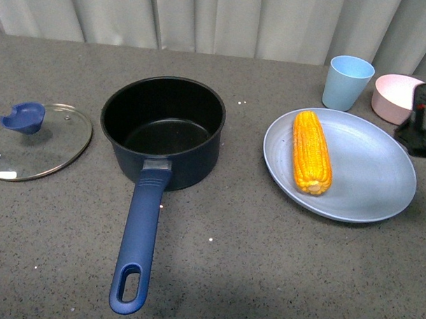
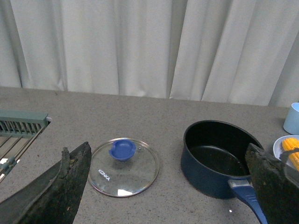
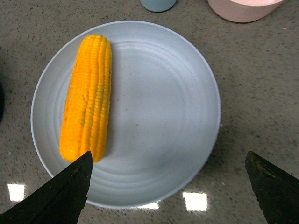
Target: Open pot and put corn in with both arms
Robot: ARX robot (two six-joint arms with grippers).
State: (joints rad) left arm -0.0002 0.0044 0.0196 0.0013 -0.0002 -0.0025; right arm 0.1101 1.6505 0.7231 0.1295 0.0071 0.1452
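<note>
**Pot.** The pot (image 1: pixel 163 130) stands upright on the grey tabletop (image 1: pixel 265 273), uncovered, with its black interior exposed. Its long blue handle (image 1: pixel 142 234) points toward the robot and ends in a slotted hole.

**Lid.** The glass lid (image 1: pixel 56 150) lies flat on the tabletop to the left of the pot and apart from it. Its blue knob (image 1: pixel 23 116) faces up.

**Corn.** The corn (image 1: pixel 311 152) lies outside the pot on a pale blue plate (image 1: pixel 370 182), which sits to the right of the pot and apart from it. The cob rests on the half of the plate nearer the pot, with its long axis running away from the robot.

**Other items.** A light blue cup (image 1: pixel 347 81) stands just behind the plate. A pink bowl (image 1: pixel 396 96) stands to the right of the cup. A pale curtain (image 1: pixel 218 23) hangs behind the tabletop. In the left wrist view, a grey-green rack (image 2: pixel 21 123) shows to the left of the lid.

**Left gripper.** The left gripper (image 2: pixel 164 151) hovers above the tabletop. Its jaws stand wide apart and clamp nothing. The lid and the pot appear between its two fingers (image 2: pixel 70 172).

**Right gripper.** The right gripper (image 3: pixel 168 156) hovers over the plate. Its jaws stand wide apart and touch neither the plate nor the corn. One fingertip appears just beside the near end of the cob.
</note>
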